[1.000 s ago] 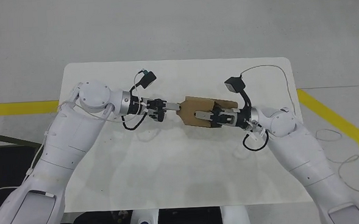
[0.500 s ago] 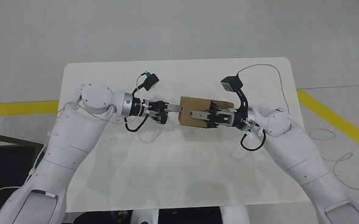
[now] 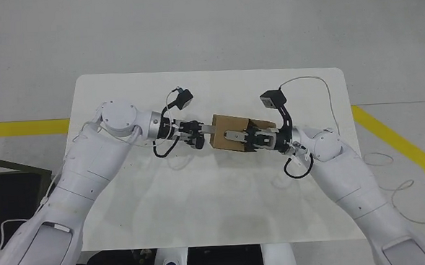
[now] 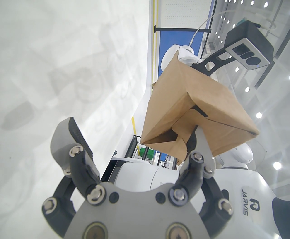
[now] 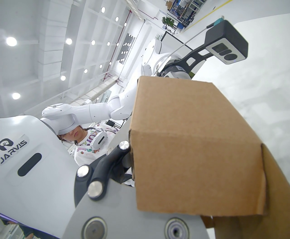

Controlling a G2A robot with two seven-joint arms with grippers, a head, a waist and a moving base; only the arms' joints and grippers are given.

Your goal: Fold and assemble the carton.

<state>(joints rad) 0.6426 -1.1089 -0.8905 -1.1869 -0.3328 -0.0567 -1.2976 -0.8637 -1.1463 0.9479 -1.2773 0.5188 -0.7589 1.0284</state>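
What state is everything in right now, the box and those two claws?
carton: squared into a box, end flaps folded in with a gap showing.
left claw: open, one finger touching the carton's end flaps.
right claw: shut on the carton.

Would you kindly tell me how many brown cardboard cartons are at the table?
1. The brown cardboard carton is over the white table's middle, gripped by the right claw, with the open left claw at its other end. None seems hidden.
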